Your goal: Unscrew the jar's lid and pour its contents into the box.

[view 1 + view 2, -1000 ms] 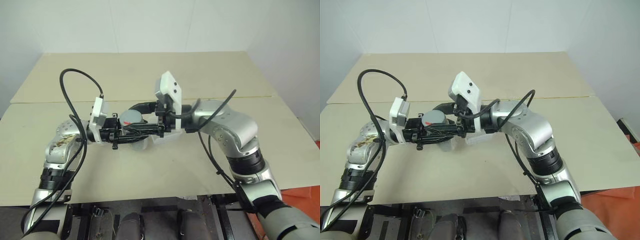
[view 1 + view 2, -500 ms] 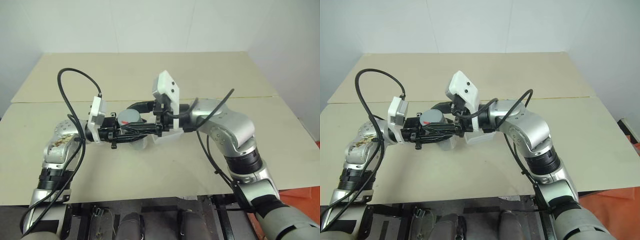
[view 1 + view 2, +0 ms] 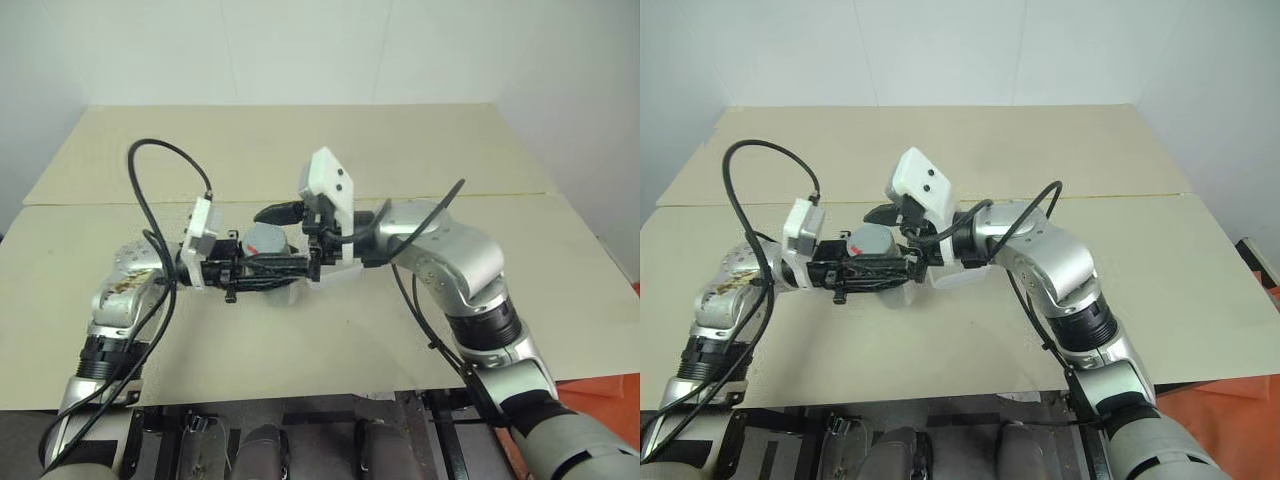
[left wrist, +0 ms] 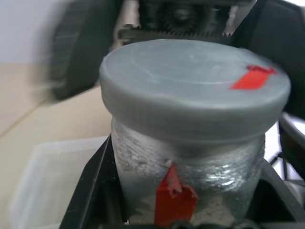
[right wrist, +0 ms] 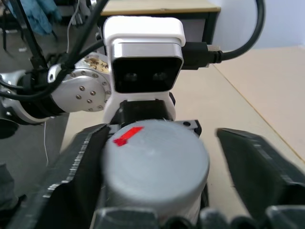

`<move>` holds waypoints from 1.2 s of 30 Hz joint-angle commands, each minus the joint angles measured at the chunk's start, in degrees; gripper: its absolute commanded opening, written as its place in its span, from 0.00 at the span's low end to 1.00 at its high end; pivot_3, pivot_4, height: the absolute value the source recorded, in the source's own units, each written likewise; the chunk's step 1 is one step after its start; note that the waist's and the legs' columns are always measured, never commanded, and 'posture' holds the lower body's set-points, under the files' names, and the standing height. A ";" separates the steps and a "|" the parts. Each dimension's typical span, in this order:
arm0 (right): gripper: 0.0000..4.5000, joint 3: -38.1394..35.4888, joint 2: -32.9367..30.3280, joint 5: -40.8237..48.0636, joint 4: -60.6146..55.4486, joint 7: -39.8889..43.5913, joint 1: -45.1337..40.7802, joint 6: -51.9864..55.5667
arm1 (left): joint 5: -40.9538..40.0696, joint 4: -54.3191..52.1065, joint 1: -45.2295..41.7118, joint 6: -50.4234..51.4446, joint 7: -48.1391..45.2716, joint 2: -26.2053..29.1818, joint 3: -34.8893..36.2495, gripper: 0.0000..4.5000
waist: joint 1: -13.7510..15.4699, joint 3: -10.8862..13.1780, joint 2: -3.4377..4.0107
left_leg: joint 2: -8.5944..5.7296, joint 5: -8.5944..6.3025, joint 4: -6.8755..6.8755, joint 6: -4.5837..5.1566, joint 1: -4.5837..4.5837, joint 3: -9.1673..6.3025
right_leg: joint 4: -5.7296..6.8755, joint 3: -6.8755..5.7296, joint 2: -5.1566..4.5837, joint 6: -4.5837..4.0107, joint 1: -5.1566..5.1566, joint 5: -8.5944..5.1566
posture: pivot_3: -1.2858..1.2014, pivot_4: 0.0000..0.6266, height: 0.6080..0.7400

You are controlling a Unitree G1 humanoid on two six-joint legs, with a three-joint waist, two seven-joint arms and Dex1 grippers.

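The jar (image 4: 190, 176), marked with red tape, is held upright above the table with my left gripper (image 3: 275, 265) shut on its body. Its light-grey lid (image 5: 155, 160) sits on top with a red mark on it. My right gripper (image 5: 162, 132) reaches in from the opposite side and is open. One of its fingers (image 5: 76, 176) lies close beside the lid, and a gap separates the lid from the other finger (image 5: 259, 167). The translucent white box (image 3: 288, 293) lies on the table to the right of the jar, beneath my right gripper. The contents are hidden behind the jar's cloudy wall.
The beige table (image 3: 400, 340) stretches wide on all sides, with a seam running across it behind the arms and a second section (image 3: 300, 140) beyond. Black cables loop above both forearms.
My right gripper's fingers have spread apart off the lid. Both arms and the jar have stayed where they were.
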 commanded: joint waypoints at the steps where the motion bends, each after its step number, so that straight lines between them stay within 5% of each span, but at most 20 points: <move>1: 0.99 -0.89 0.37 -0.04 -1.21 -0.43 -0.38 -1.40 | -0.91 -1.84 -0.88 -0.12 -0.52 0.37 0.54 0.51 | 0.00 0.00 0.00 | 0.00 0.00 0.00 0.00 0.00 0.00 | 0.00 0.00 0.00 0.00 0.00 0.00 | 0.52 0.24 1.00; 36: 0.99 -3.57 -2.66 3.34 -7.89 -3.43 -0.45 5.10 | 0.76 2.60 -3.11 -1.56 -1.39 0.13 0.59 0.51 | 0.03 0.00 0.00 | 0.00 0.00 0.00 0.01 0.00 0.00 | 0.00 0.00 0.00 0.00 0.00 0.00 | 0.52 0.24 1.00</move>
